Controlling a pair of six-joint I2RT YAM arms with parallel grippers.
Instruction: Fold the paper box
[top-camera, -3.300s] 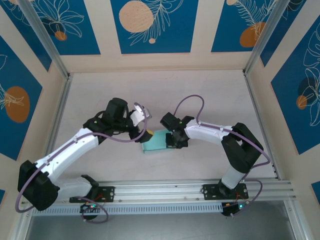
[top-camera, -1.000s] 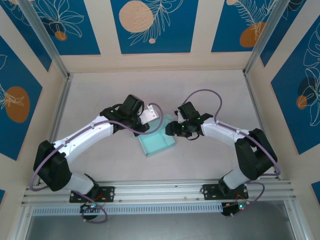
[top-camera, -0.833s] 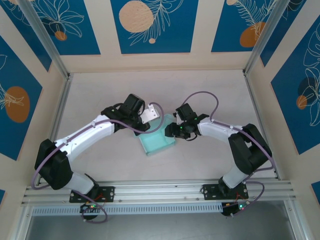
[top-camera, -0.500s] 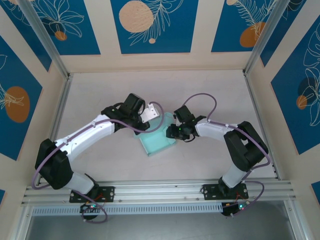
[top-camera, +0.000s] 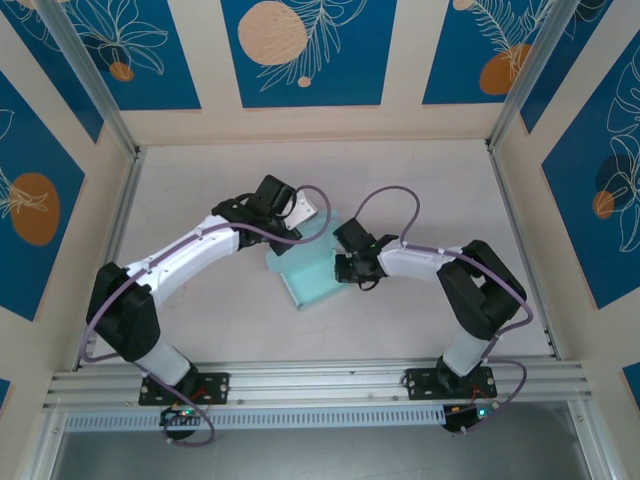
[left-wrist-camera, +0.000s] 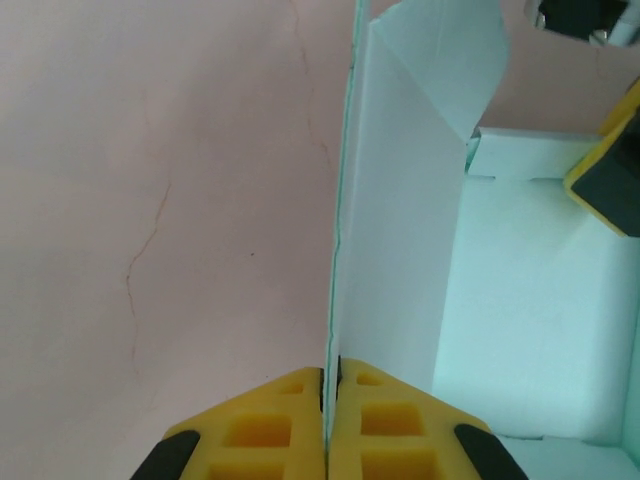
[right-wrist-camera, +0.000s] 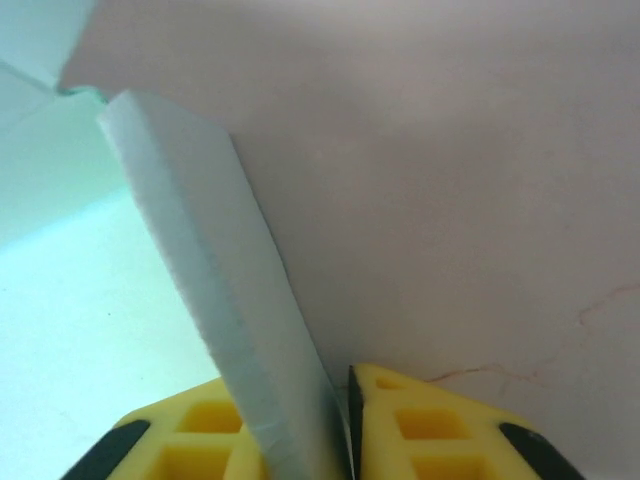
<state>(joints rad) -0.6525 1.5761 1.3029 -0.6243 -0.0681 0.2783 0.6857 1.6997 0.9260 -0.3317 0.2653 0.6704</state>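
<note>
While both arms crowd in on it, the paper box (top-camera: 315, 278) sits mid-table between them, its mint base panel flat on the pale table (top-camera: 200, 180) and open to the top. It's a shallow tray at this point, not a finished box.

Over on the left side, the box's lid is held raised, and the left gripper (left-wrist-camera: 328, 385) has its yellow fingers pressed tight together on the lid's rim. At the far end of the lid an angled flap (left-wrist-camera: 440, 50) is loose and tucked into nothing. A short end wall (left-wrist-camera: 530, 155) stands at the back of the base.

On the opposite side, the right gripper (right-wrist-camera: 290, 388) straddles a thick, doubled-over wall that leans at a tilt. Its pads are still closing on the card, so it isn't clamped on yet.

My read: roughly halfway. The base is laid and the walls are coming up, but the right wall needs squaring and the corner flaps need tucking. I can't tell how the near end stands.
</note>
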